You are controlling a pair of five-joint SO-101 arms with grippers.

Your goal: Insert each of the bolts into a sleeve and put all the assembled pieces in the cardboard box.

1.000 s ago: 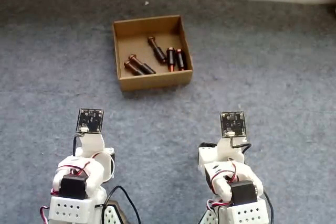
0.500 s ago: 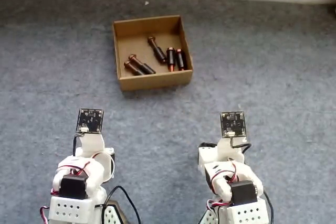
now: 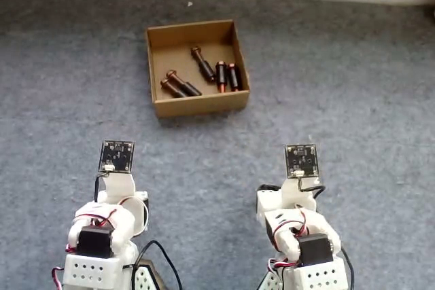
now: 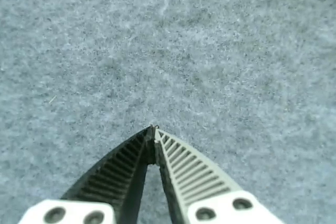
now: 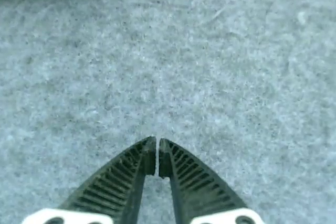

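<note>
While five dark sleeved bolts (image 3: 202, 64) lie in the brown cardboard box (image 3: 200, 104), upper centre, my left gripper (image 4: 153, 129) and right gripper (image 5: 157, 142) sit closed, empty.

We see soft, even light over the grey carpet (image 3: 353, 86), bright and with no hard-edged shadows. Ahead of the left gripper (image 4: 153, 129), whose tips are pressed together, the carpet is evenly lit with mild darker mottling. Far ahead of the right gripper (image 5: 157, 144), likewise closed, the carpet falls into a dim band, and a small shadow sits between its fingers. The cardboard box (image 3: 198, 104), well ahead of both grippers, casts a thin, faint shadow along its nearest wall.
</note>
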